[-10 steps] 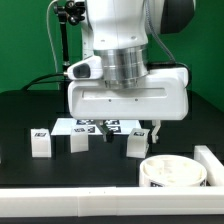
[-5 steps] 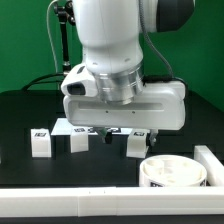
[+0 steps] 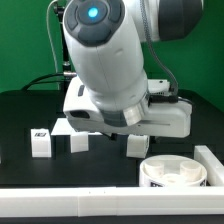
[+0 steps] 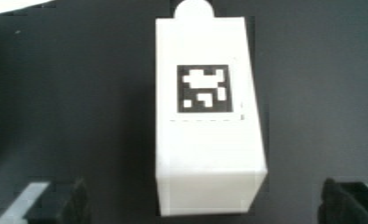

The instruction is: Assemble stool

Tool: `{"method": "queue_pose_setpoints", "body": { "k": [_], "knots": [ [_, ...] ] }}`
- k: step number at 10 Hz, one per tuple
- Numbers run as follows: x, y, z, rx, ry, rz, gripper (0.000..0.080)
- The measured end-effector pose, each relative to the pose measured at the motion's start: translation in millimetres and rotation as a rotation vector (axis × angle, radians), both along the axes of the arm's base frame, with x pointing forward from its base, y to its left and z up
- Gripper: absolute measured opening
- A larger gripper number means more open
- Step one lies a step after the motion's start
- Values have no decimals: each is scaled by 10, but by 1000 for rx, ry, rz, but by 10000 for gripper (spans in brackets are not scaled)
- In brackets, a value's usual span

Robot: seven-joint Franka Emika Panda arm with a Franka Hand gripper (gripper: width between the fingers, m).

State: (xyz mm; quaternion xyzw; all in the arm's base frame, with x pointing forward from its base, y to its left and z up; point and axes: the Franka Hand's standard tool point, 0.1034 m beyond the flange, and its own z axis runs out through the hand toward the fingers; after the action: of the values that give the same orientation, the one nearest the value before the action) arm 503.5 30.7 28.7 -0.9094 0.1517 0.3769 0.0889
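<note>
While only exterior view shows seat [image 3: 172,172] | wrist view: end effector [image 4: 202,203] spread apart, flanking leg [image 4: 207,110], not touching

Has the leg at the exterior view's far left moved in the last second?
No. The leg holds the same spot against the white bar along the front, and against the neighbouring leg.

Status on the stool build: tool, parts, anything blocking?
Tool open, straddling a leg, no contact. Seat lies apart, no leg on it. Nothing blocking seen.
</note>
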Motion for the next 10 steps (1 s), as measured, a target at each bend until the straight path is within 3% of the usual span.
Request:
{"method": "queue_pose_setpoints", "body": {
  "k": [3, 8, 10],
  "knots": [
    [-123, 1, -85, 59, 213, 31, 649],
    [-147, 77, -235, 52, 206, 41, 649],
    [-149, 92, -243, 51, 204, 46, 389]
  ]
}}
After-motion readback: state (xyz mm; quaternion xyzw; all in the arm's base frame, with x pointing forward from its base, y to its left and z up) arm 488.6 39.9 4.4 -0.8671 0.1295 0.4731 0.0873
